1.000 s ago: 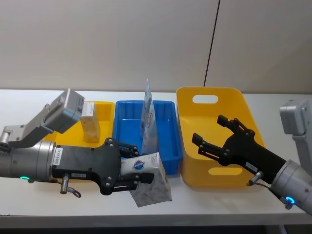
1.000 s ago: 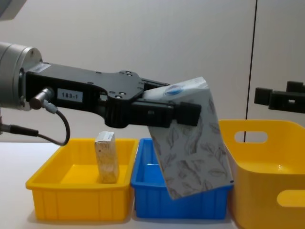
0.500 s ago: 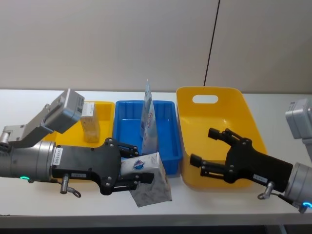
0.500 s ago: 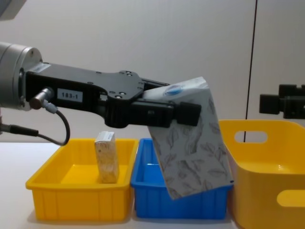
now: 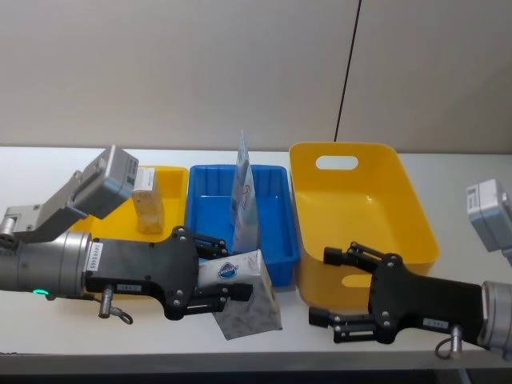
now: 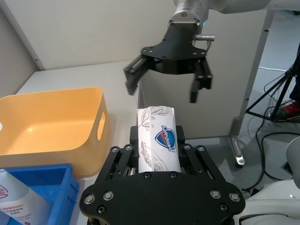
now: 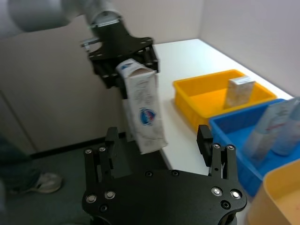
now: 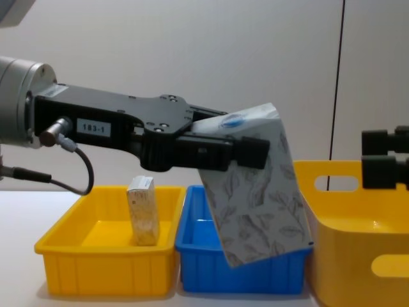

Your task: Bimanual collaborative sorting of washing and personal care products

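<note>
My left gripper (image 5: 234,281) is shut on a white pack (image 5: 246,306) with grey leaf print and a blue oval mark, held tilted above the table's near edge in front of the blue tray (image 5: 277,240). The pack (image 8: 257,198) hangs below the left fingers (image 8: 253,152). My right gripper (image 5: 321,287) is open, just right of the pack and facing it, apart from it. From the left wrist, the pack (image 6: 157,137) points at the open right gripper (image 6: 161,91). A beige carton (image 5: 148,205) stands in the yellow tray (image 5: 173,177). A pale-blue-and-white tube (image 5: 244,197) stands in the blue tray.
A big yellow basket (image 5: 362,210) with handle cut-outs stands right of the blue tray, behind my right gripper. The three containers sit side by side along the white table. A wall rises behind them.
My right gripper has moved from over the yellow basket to its near side and moved left, toward the pack. The left gripper and the pack have stayed still.
</note>
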Controlling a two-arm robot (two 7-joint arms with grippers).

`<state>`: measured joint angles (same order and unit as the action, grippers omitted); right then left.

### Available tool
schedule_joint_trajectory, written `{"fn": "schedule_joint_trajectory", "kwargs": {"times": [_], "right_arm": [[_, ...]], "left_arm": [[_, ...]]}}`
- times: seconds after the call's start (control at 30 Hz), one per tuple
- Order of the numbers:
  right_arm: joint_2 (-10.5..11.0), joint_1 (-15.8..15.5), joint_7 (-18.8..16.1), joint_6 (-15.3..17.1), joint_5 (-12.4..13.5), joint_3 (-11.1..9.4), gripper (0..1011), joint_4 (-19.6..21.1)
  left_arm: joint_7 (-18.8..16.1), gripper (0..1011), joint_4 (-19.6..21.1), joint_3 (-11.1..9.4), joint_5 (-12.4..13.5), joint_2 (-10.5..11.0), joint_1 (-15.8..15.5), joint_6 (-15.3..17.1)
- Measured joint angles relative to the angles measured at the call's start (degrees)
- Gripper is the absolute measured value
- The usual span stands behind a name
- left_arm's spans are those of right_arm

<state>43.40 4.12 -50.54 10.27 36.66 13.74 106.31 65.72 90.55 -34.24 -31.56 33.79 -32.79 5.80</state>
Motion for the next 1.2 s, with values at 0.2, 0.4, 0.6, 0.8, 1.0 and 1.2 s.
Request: {"fn": "schedule_joint_trajectory", "kwargs": {"times": [0.2, 0.4, 0.6, 0.8, 1.0, 1.2], "right_arm": [[1.35, 1.37, -4.58, -1.21, -0.14, 2.19, 1002, -0.37], [1.73, 3.31, -8.51, -2.85, -1.63, 5.13, 1002, -0.88], [1.01, 5.46, -11.16, -4.82, -4.01, 8.13, 1002, -1.51], [0.08, 7.52, -12.58, -6.64, -6.52, 10.61, 1002, -2.23], [-0.06, 8.83, -12.84, -7.70, -7.84, 11.42, 1002, -2.62], [0.90, 9.32, -12.83, -8.02, -7.78, 10.91, 1002, -2.63]], "left_arm": [[0.00, 369, 0.00, 0.00, 0.00, 0.00, 0.00, 0.00], [0.00, 369, 0.00, 0.00, 0.00, 0.00, 0.00, 0.00], [0.00, 369, 0.00, 0.00, 0.00, 0.00, 0.00, 0.00], [0.00, 369, 0.00, 0.00, 0.00, 0.00, 0.00, 0.00], [0.00, 369, 0.00, 0.00, 0.00, 0.00, 0.00, 0.00], [0.00, 369, 0.00, 0.00, 0.00, 0.00, 0.00, 0.00]]}}
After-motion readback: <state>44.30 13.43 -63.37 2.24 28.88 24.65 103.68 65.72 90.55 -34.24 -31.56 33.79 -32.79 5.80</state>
